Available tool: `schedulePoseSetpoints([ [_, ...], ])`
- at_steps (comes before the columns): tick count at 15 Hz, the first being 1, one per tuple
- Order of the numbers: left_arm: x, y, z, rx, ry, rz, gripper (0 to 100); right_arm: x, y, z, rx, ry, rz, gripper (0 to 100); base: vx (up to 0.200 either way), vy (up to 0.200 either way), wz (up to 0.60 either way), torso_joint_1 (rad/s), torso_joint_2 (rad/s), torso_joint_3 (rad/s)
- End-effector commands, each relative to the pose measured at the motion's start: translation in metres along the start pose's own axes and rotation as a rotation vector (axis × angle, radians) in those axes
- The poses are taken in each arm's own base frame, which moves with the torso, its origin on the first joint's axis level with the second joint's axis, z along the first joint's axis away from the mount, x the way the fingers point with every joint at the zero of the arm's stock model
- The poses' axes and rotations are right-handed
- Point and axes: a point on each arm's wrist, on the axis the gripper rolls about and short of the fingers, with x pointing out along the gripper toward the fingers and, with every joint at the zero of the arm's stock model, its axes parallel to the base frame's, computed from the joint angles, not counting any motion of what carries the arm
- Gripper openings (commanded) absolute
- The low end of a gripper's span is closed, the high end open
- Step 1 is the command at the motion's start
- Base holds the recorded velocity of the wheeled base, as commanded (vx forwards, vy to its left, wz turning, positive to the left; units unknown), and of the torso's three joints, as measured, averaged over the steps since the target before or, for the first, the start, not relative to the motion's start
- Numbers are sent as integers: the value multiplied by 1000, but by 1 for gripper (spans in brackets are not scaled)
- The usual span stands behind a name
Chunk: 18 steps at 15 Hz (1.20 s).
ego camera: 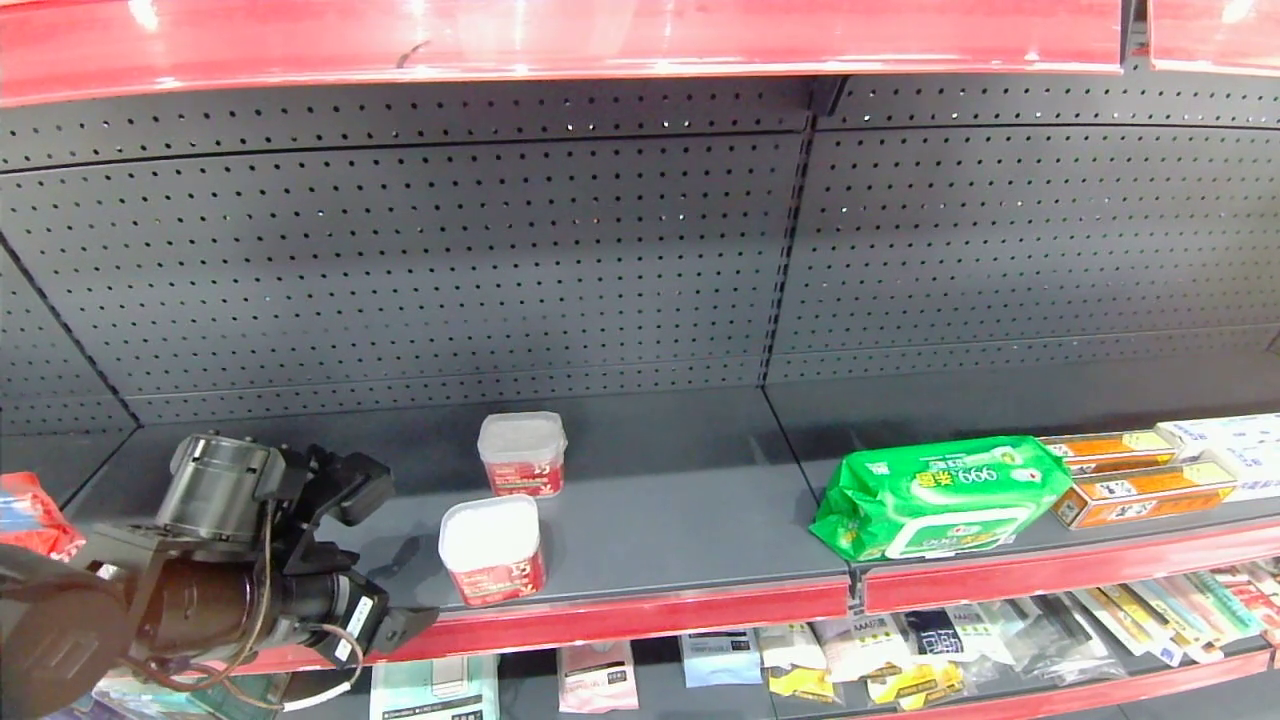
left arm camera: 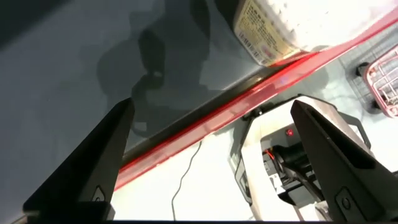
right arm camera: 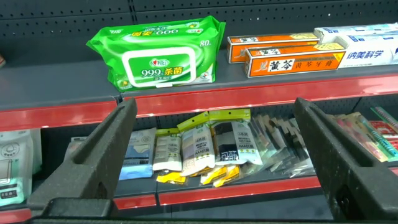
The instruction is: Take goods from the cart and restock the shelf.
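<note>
My left gripper (ego camera: 392,553): spread, empty, beside front tub (ego camera: 492,550) on shelf (ego camera: 650,500). My right gripper (right arm camera: 216,102): spread, facing wipes pack (right arm camera: 158,56).

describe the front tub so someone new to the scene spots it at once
Find the grey shelf with the red front lip. On its left section stand two red-and-white tubs; yours is the front tub, right at the lip, with the rear tub behind it.

Bright overhead light leaves white glare patches on the glossy red upper shelf (ego camera: 560,40); the grey shelf (ego camera: 650,500) below is evenly lit; the left gripper (ego camera: 385,560) casts a soft shadow near its front edge; straight lines bow toward the head view's edges.
</note>
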Motion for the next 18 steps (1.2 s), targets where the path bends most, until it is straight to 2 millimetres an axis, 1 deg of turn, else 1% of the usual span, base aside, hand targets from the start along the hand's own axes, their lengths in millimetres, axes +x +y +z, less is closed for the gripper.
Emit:
schedulePoseSetpoints([
  [1,6,0,0,2,6,-3,100,0,0,0,0,1,0,100,0,0,0,0,0,0],
  [5,13,-4,6,20,3,-18,100,0,0,0,0,1,0,100,0,0,0,0,0,0],
  [10,19,-2,14,24,-10,-16,100,0,0,0,0,1,0,100,0,0,0,0,0,0],
  [18,24,-1,16,24,-3,-19,100,0,0,0,0,1,-1,100,0,0,0,0,0,0],
])
